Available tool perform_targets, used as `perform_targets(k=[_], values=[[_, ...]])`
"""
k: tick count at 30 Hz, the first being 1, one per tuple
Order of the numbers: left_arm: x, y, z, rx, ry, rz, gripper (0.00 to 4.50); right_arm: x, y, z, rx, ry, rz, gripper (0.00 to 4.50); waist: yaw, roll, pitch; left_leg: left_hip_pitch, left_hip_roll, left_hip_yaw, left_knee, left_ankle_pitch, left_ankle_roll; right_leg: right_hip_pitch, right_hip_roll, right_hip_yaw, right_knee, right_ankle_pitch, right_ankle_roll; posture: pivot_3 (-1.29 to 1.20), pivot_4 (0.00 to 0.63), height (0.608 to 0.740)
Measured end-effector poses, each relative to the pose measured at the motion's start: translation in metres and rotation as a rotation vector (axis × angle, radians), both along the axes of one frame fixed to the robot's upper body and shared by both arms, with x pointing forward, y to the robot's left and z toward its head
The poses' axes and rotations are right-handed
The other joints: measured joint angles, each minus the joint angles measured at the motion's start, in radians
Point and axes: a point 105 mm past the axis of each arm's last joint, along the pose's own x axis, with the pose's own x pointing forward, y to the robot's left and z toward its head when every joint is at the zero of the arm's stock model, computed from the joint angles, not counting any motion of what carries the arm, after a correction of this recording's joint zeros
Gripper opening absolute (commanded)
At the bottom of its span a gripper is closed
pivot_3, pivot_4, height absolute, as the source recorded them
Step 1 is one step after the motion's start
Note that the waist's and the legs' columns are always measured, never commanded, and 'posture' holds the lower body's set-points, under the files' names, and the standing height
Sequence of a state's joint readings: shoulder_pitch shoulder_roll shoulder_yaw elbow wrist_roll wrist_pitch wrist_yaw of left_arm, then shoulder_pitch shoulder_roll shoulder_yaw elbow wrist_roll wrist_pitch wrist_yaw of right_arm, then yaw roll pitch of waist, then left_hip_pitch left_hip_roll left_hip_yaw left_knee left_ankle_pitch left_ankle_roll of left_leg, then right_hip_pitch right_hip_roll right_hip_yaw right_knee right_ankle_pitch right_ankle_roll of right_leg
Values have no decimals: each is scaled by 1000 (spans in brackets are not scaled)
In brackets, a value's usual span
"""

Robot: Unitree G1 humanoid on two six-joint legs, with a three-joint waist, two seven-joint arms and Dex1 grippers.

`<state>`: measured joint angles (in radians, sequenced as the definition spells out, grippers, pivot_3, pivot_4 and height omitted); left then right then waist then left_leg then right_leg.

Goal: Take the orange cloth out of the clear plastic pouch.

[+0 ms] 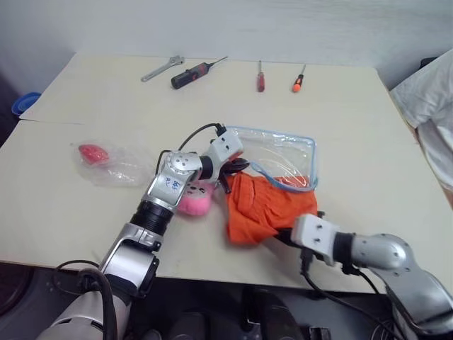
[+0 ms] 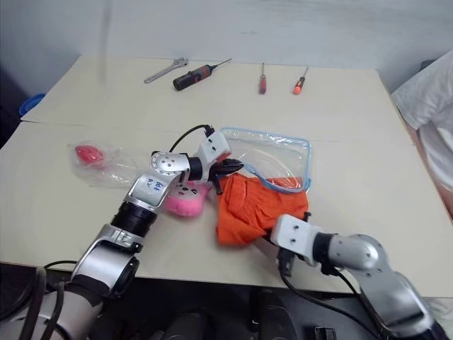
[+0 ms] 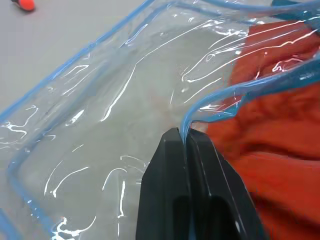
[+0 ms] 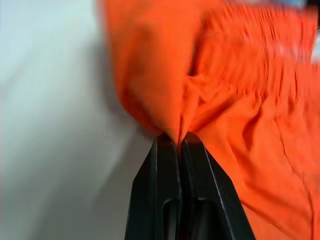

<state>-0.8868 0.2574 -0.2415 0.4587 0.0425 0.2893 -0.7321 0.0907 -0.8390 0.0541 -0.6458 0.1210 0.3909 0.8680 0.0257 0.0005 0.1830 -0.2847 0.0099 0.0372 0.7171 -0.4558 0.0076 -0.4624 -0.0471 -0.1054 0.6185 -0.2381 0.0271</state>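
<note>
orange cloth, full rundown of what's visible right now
The orange cloth is a soft, crumpled fabric, bright orange, with a gathered, ribbed band visible in the right wrist view. It lies bunched on the table, mostly outside the clear plastic pouch; its far edge still sits under the pouch's blue-trimmed open rim. The right tool is shut on a pinched fold at its near edge. The left tool clamps the pouch rim just beside it. A pink plush charm lies at its left.
</note>
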Motion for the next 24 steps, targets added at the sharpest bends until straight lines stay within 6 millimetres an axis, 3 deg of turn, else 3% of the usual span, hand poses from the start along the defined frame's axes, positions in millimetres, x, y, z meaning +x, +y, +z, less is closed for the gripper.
perform_targets(k=[6, 10, 14, 18, 21, 24], values=[[9, 25, 1, 74, -61, 52, 31, -21, -63, -1, -114, 11, -179, 0, 0, -1, 0, 2, 0, 2, -1, 0, 0, 1, 1, 1, 1, 0, 0, 0, 150, 740], [9, 37, 4, 92, -67, 56, 31, -19, -98, 9, -149, -47, -311, 0, -2, -1, 0, 2, 0, 3, -1, 0, 0, 1, 1, 2, 1, 0, 0, 0, 150, 740], [-11, 42, -7, 113, -32, -34, 31, 9, -139, 29, -72, -189, -541, 0, -7, 0, 0, 2, 1, 4, -1, 0, -1, 1, 1, 4, 2, 0, 0, 0, 150, 740], [-58, 29, -20, 120, 38, -282, 31, 46, -160, 46, 163, -286, -760, 0, -12, 1, 0, 3, 2, 3, 0, 1, -2, 0, 1, 3, 2, -1, -2, 0, 150, 740], [-82, 21, -23, 153, 51, -412, 31, 63, -162, 33, 270, -245, -861, 0, -9, 2, 0, 3, 2, 3, 0, 1, -3, 0, 1, 3, 3, -1, -2, 0, 150, 740], [-86, 23, -23, 180, 50, -428, 31, 73, -158, 15, 304, -198, -922, 0, -8, 5, -1, 3, 1, 4, 0, 1, -2, 0, 0, 4, 3, -1, -2, 0, 150, 740]])
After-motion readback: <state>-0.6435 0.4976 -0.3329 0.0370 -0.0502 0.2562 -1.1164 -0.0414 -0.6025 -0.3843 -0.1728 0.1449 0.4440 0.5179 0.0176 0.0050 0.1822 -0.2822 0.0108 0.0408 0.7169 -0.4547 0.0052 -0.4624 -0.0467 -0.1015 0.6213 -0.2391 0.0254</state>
